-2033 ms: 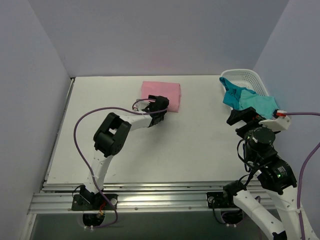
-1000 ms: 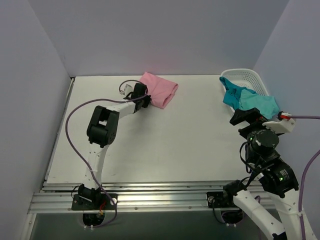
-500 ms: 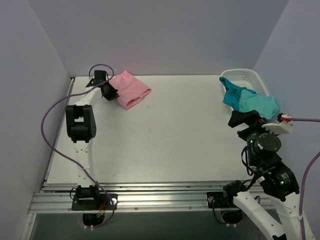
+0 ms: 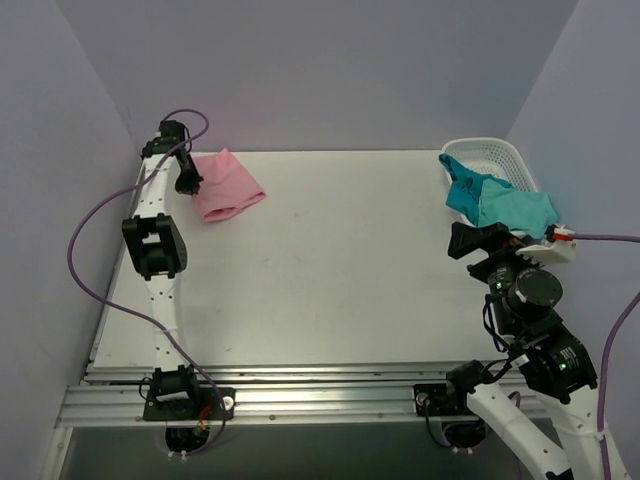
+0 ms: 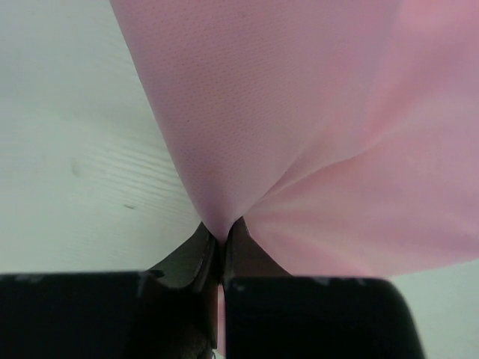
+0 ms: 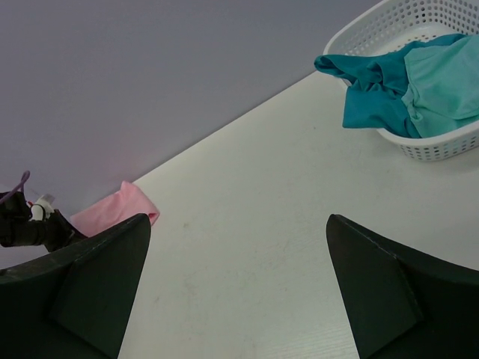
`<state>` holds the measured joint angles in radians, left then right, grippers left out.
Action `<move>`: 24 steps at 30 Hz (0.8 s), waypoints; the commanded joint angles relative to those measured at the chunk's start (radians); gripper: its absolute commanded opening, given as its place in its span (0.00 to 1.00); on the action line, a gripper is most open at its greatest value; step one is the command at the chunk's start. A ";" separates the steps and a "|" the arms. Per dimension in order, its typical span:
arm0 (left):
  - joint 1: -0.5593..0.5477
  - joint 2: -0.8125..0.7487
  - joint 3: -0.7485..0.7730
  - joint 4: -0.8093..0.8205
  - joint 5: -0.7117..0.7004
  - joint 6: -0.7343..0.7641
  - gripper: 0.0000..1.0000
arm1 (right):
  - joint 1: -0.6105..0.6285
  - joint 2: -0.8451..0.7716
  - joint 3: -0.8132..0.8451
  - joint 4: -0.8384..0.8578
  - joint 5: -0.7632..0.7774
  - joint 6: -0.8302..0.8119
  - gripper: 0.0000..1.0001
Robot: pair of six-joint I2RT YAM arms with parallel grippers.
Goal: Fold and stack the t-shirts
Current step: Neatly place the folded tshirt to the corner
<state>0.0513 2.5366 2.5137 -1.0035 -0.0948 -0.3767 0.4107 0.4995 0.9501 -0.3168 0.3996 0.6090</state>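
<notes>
Left pincer (image 5: 221, 241) on soft pink t-shirt (image 5: 299, 112)

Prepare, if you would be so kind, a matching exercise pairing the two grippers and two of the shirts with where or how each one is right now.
Column one:
1. pink t-shirt
2. teal t-shirt
3. left gripper
4. right gripper

Column two:
A. open, holding nothing
B. in the white basket, spilling over its rim
C. lying at the far left of the table
D. shut on fabric

Pairs: 1-C, 2-B, 3-D, 4-A
</notes>
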 commanded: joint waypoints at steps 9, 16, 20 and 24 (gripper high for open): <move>0.185 0.122 0.077 -0.044 -0.066 0.107 0.04 | 0.013 -0.010 -0.086 0.056 -0.074 -0.006 1.00; 0.277 0.093 0.125 -0.070 -0.238 0.003 0.99 | 0.016 0.002 -0.139 0.077 -0.096 -0.005 1.00; 0.300 -0.027 -0.041 0.045 -0.204 -0.048 0.94 | 0.019 0.004 -0.165 0.097 -0.107 0.000 1.00; 0.292 -0.156 -0.075 0.039 -0.282 -0.080 0.94 | 0.019 0.008 -0.183 0.102 -0.108 0.003 1.00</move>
<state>0.3386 2.5515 2.4321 -1.0145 -0.2783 -0.3912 0.4217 0.4961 0.7753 -0.2630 0.3004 0.6117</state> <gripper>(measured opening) 0.938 0.996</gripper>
